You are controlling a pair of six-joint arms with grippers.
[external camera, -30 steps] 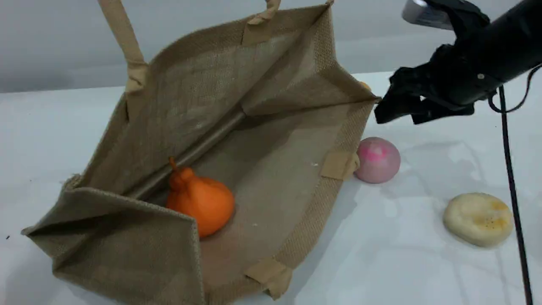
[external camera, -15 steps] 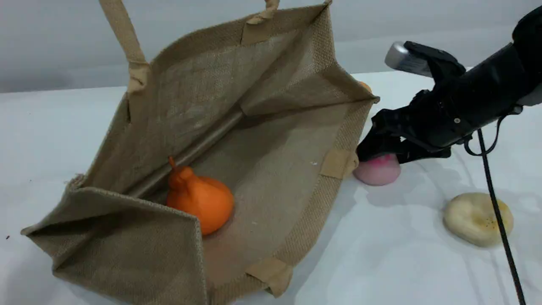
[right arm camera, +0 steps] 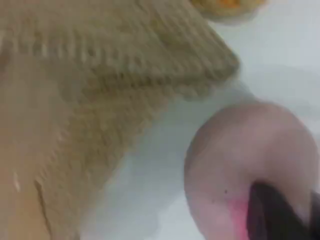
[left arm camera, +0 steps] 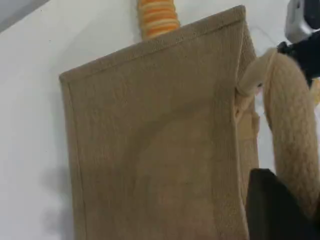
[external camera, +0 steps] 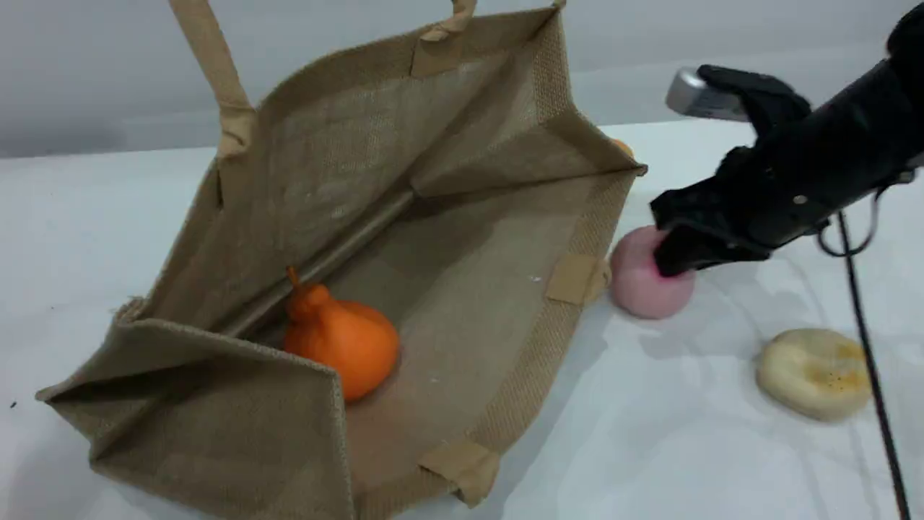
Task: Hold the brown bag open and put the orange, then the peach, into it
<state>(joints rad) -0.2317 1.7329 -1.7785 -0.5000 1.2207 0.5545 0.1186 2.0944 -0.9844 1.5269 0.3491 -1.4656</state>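
Two grippers working: left gripper (left arm camera: pixel 272 210) pinched shut on the thick handle (left arm camera: pixel 292 125) of the brown bag (external camera: pixel 303 217), fingertip dark at the bottom right of the left wrist view, rope strap pressing against it. Holding the bag's mouth gaping toward the camera, woven wall tilting back, second handle (external camera: pixel 209 65) rising at upper left. Lying inside on the bag floor, near the fold: the orange (external camera: pixel 339 339), stem pointing up and left, well apart from either gripper. Showing beyond the bag's far edge in the left wrist view: an orange-striped loaf (left arm camera: pixel 157 17).

Moving right, sitting on the white table (external camera: pixel 686 448) just beside the bag's right rim: the peach (external camera: pixel 646 278), outside the bag. Pressing on its upper right side: right gripper (external camera: pixel 675 253), jaws drawn together on the peach, dark fingertip (right arm camera: pixel 275 212) digging into the pink blotch in the right wrist view. Resting further right, apart from the peach: a flat cream bun (external camera: pixel 812 372).

Differing from half a second ago: gripper shifted right and up, no longer covering the peach's top, more of the pink ball showing; a second ago hovering above it, clear. Bag, orange, bun unchanged.
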